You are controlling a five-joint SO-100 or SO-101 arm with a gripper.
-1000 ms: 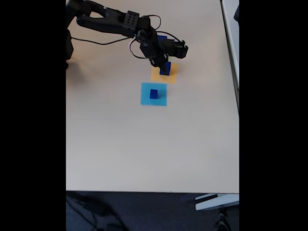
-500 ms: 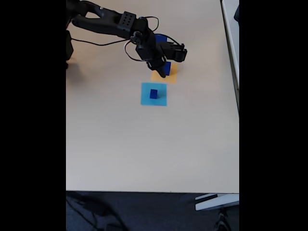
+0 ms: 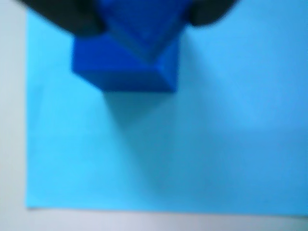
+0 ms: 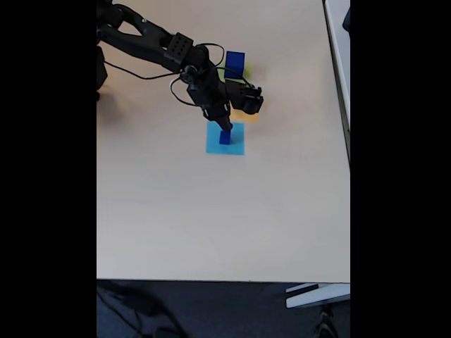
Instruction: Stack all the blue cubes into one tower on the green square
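My gripper (image 4: 225,127) is shut on a dark-blue cube (image 3: 142,21), gripped between two dark fingers (image 3: 67,17) at the top of the wrist view. Directly beneath it a second blue cube (image 3: 120,70) stands on the flat light-blue square (image 3: 192,144). I cannot tell whether the two touch. In the fixed view they read as one blue column (image 4: 225,135) on the light-blue square (image 4: 236,146). A larger blue cube (image 4: 235,63) rests on the green square (image 4: 247,71) at the far side of the table, beyond the arm.
The orange square (image 4: 248,117) lies between the green and light-blue patches, half hidden by the gripper body. The arm's base (image 4: 102,67) is at the far left. Plain beige tabletop (image 4: 211,211) spreads toward the near edge; a second table edge (image 4: 338,42) runs along the right.
The gripper carried its blue cube past the orange square toward the near side, to above the small cube on the light-blue square. The cube on the green square is now uncovered.
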